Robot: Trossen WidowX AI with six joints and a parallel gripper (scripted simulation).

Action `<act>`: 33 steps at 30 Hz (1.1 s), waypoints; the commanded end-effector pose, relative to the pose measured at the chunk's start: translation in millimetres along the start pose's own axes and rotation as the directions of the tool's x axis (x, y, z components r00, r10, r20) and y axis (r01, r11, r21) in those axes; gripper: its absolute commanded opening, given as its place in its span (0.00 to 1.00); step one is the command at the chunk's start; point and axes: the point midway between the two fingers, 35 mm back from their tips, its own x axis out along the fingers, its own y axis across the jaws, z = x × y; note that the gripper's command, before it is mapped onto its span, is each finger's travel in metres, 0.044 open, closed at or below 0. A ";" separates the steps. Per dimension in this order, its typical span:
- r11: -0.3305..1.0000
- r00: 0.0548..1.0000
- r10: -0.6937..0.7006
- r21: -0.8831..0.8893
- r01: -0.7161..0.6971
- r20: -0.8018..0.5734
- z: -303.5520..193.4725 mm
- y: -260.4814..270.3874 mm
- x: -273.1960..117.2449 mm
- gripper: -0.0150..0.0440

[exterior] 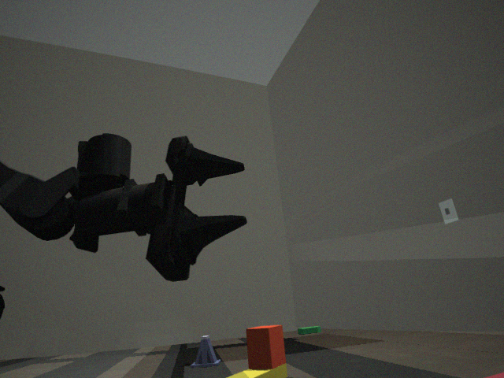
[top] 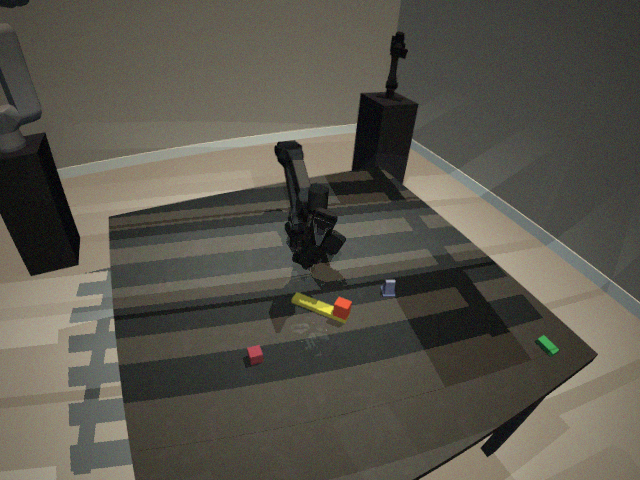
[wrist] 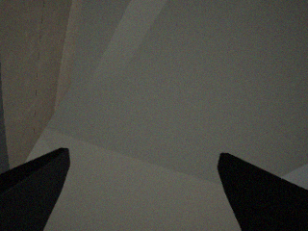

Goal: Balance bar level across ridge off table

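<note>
Bar: the yellow bar [top: 314, 304] [exterior: 260, 373] lies on the worktop [top: 289, 408] [exterior: 398, 346], apart from the ridge, with an orange-red block [top: 341, 308] [exterior: 265, 347] standing on one end.
Ridge: the small blue-grey ridge [top: 389, 288] [exterior: 205, 352] stands upright on the worktop, narrow at the top and wider at the foot; nothing rests on it.
Gripper: the gripper [exterior: 245, 193] [wrist: 145, 159] is spread wide with nothing between its fingers, raised above the worktop and pointing roughly sideways.
Handling: the bar looks stiff and probably fairly light, but the block should make one end heavier; whether the block is fixed cannot be told.
Where to hold: likely across the bar's narrow width, close beside the block, nearer the combined balance point than the bar's middle.
Risk: a tilted lift could swing the loaded end down or shed the block if loose; smooth-looking faces may slip.
Containers: none in view; the red cube [top: 254, 354] and the green block [top: 547, 345] [exterior: 309, 330] lie directly on the worktop.
Progress: judged at the start, with grasping the bar the next step.
</note>
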 end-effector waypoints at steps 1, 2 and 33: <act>1.000 1.000 0.001 0.004 -0.001 0.001 0.2 0.0 0.2 0.89; 1.000 1.000 0.006 0.017 -0.006 0.004 0.7 0.2 1.0 0.84; 0.645 0.944 0.291 0.697 -0.314 0.157 28.9 14.2 35.5 0.79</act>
